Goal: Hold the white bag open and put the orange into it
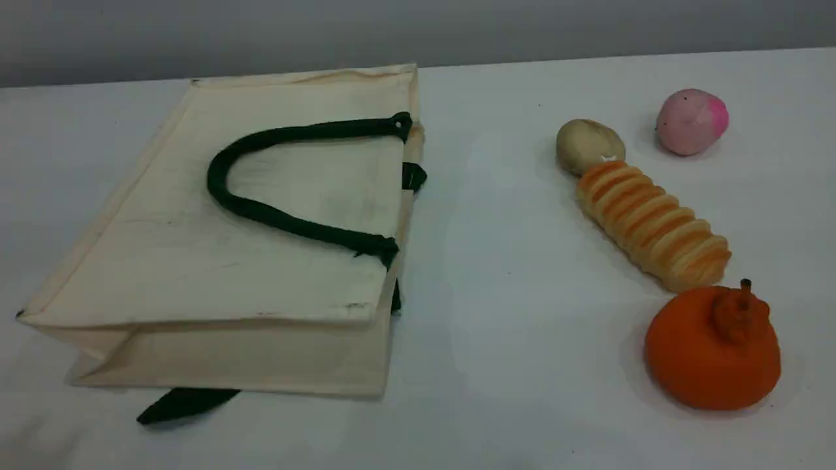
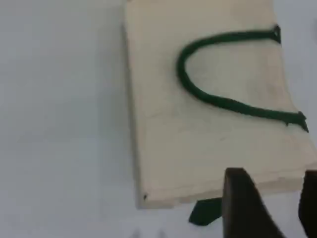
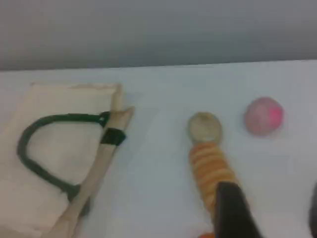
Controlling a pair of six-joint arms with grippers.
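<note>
Black left tool (image 2: pixel 270 198) and right tool (image 3: pixel 270 208), jaws apart, appear only in wrist views.

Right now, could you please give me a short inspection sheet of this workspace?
Surface: white table, nothing spilled.
Job's things: white bag lies flat on its side, mouth toward the food items, green handle resting on top; orange sits alone at the near right, untouched.
Clutter: ribbed bread roll, beige potato-like piece touching its far end, pink ball.
Grippers: left gripper above the bag's near edge, right gripper above the roll; both hold nothing.
Cables: nothing seen.
Surroundings: plain grey wall.
</note>
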